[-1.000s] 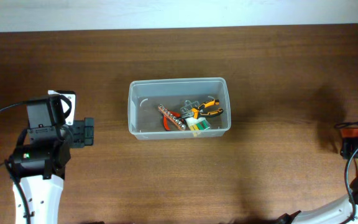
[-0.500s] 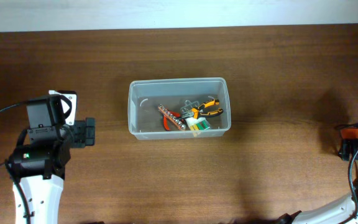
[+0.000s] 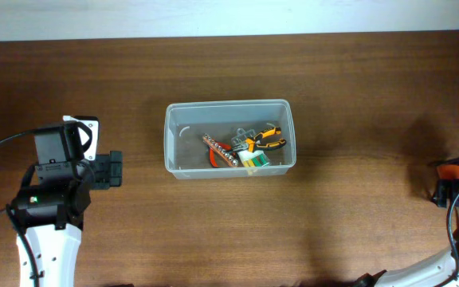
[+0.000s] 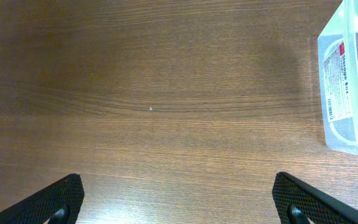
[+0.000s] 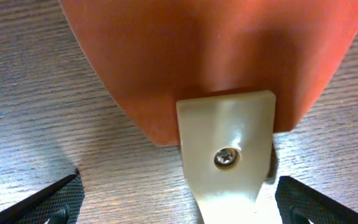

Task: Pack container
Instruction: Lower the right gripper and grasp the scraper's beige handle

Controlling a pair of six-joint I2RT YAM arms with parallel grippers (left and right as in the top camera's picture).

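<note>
Container [image 3: 168,143] mid-table [image 3: 357,96], open side up, long axis left-right. Pliers [image 3: 268,139] inside, toward right end. Left gripper [image 4: 179,202] released, fingers wide. Right gripper [image 5: 178,199] likewise spread, orange object [image 5: 216,56] close ahead.

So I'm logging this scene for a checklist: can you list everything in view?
container: one, clear plastic, table centre
pliers: one, orange and black, inside container, right part
other tools: count unclear, red, green, metallic, piled beside pliers
orange object: one, orange with cream screwed plate, on table at right hand
table: one, brown wood
left hand: one, black fingers, open, left of container
right hand: one, black fingers, open, table's right edge
</note>
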